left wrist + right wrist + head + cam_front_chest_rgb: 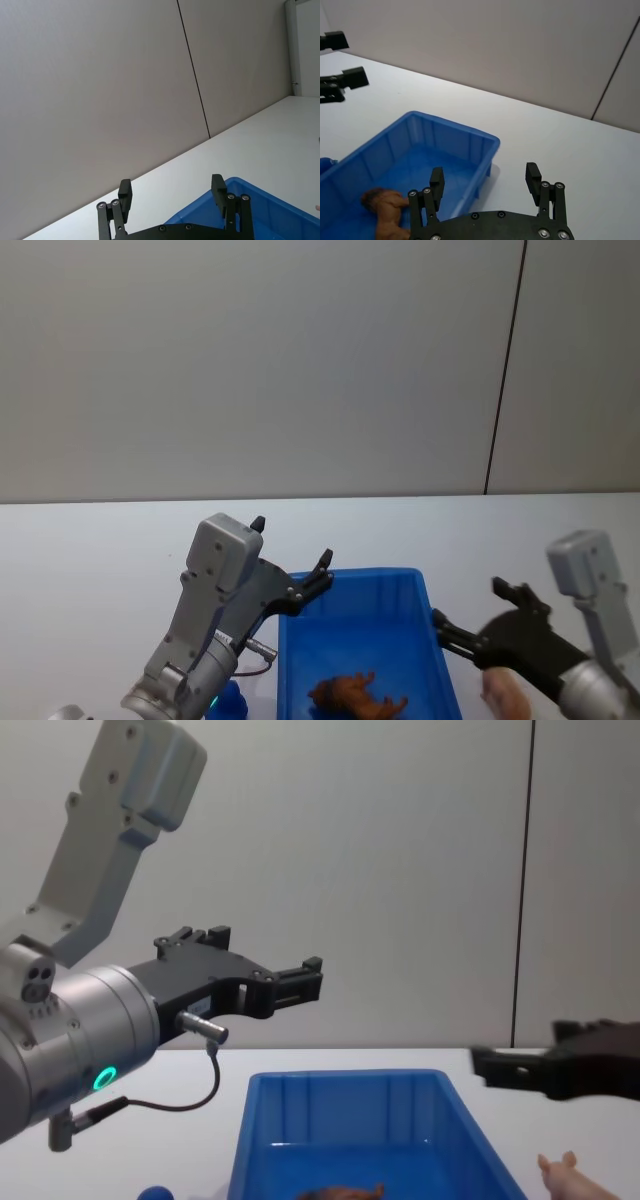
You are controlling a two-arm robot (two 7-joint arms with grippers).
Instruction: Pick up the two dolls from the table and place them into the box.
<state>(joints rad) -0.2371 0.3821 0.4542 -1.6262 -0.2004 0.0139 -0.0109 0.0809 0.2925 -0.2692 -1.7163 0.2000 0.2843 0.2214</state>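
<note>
The blue box (372, 574) stands on the white table (90, 550) between my two arms. The shaggy orange-brown doll (356, 696) lies inside it, on the floor at the near end (387, 209). The pale pink doll (506, 696) lies on the table just right of the box, its ears showing low in the chest view (568, 1172). My left gripper (292, 543) hovers open and empty above the box's far left corner. My right gripper (470, 605) hangs open and empty over the box's right rim, just above the pink doll.
A small blue round object (228, 703) sits on the table left of the box, near the front edge. A grey wall with a dark seam rises behind the table. Bare tabletop stretches beyond the box and to both sides.
</note>
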